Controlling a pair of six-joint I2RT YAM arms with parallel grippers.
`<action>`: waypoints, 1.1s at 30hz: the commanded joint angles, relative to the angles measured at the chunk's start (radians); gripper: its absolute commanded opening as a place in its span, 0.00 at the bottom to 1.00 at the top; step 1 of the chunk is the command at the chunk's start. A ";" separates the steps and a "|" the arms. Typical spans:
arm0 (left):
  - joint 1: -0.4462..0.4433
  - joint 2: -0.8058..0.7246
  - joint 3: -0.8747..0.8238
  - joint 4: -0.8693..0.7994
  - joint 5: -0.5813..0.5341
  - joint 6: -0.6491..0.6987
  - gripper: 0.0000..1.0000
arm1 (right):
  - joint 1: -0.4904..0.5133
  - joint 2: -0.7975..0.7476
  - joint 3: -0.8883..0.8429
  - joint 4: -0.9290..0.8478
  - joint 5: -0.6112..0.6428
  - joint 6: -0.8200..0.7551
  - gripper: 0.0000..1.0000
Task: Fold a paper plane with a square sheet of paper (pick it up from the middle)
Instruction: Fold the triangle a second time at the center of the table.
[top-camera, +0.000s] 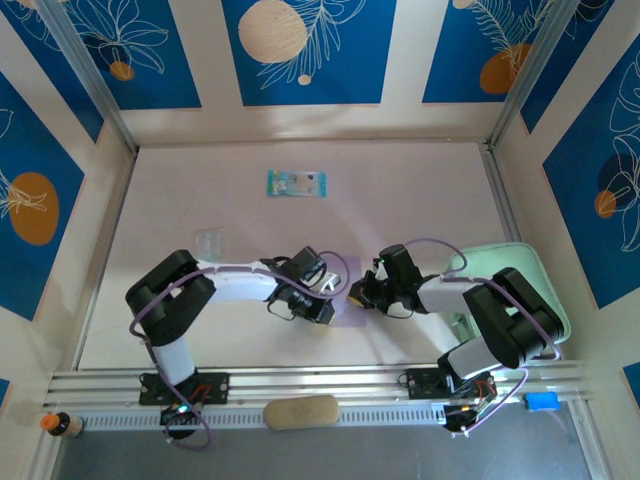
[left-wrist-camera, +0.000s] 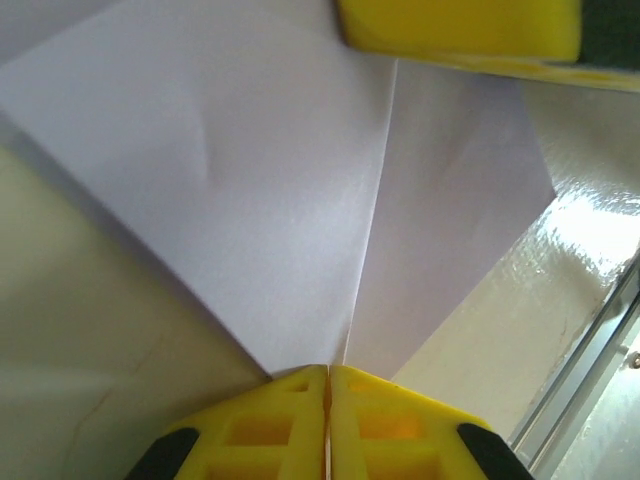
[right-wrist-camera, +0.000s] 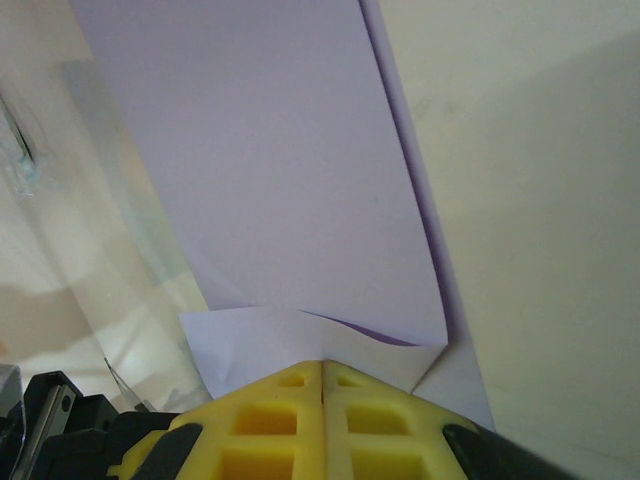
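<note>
Robot lab booth: blue printed wall panels (top-camera: 340, 70), aluminium mounting rail (top-camera: 320, 383).

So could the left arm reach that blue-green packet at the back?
Probably: nothing on the table blocks the packet, but the left gripper is shut on the lilac paper and must release first.

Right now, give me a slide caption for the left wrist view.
Left gripper shut at the corner of the centre-creased lilac paper lying on the glossy table.

text: none legible | printed packet (top-camera: 296, 183): print too small to read
</note>
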 joint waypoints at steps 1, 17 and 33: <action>-0.007 -0.047 -0.018 -0.090 -0.044 0.014 0.08 | -0.014 0.014 -0.037 -0.106 0.053 0.002 0.00; -0.008 0.003 0.082 0.096 0.096 -0.105 0.10 | -0.016 0.009 -0.038 -0.108 0.053 0.004 0.00; -0.019 0.043 -0.015 0.024 0.054 -0.064 0.11 | -0.016 0.012 -0.037 -0.111 0.055 0.002 0.00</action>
